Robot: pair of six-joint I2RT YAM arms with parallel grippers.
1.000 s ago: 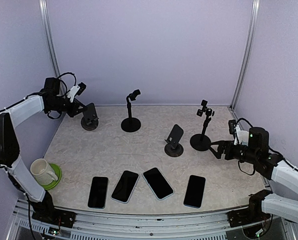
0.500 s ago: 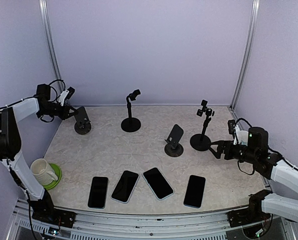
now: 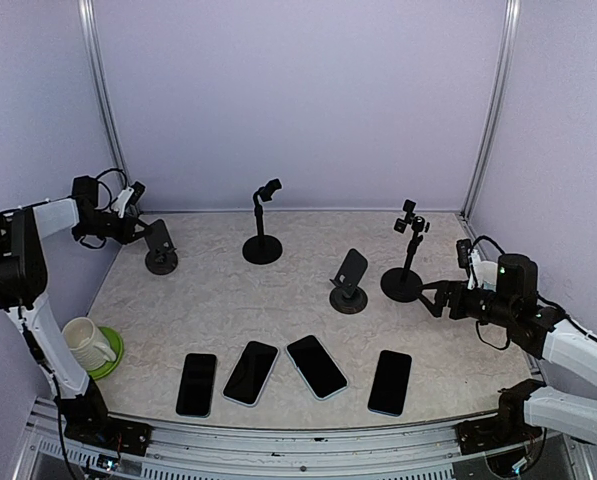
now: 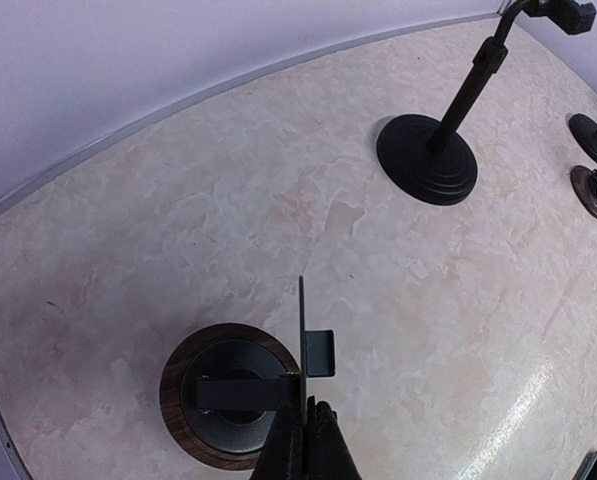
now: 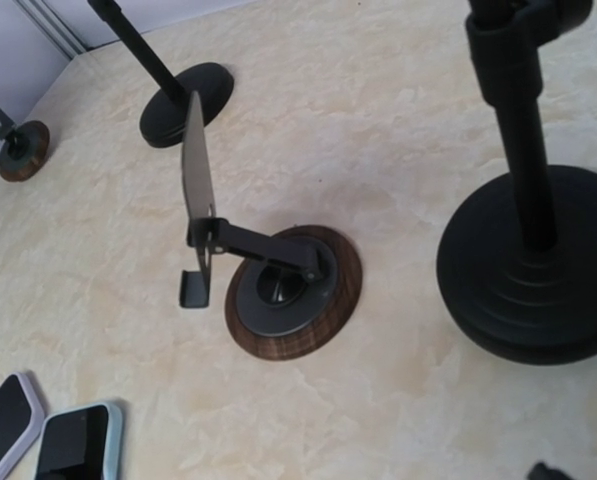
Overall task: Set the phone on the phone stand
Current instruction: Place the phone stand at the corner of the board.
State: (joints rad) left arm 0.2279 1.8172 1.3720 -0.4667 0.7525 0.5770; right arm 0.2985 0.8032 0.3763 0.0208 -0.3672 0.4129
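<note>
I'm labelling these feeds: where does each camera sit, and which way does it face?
Top external: above and behind, facing down over the table; left arm and right arm show.
Left wrist: on the left arm, looking down at the wood-rimmed stand; shut fingers pinch its plate.
Right wrist: on the right arm, facing the folding stand; fingers barely show.
Shared: both wrist views catch the centre pole stand.

Top camera — high over near edge, whole table [image 3: 228, 300]; wrist cameras close, downward, sharing gooseneck stand [image 4: 426, 158].
</note>
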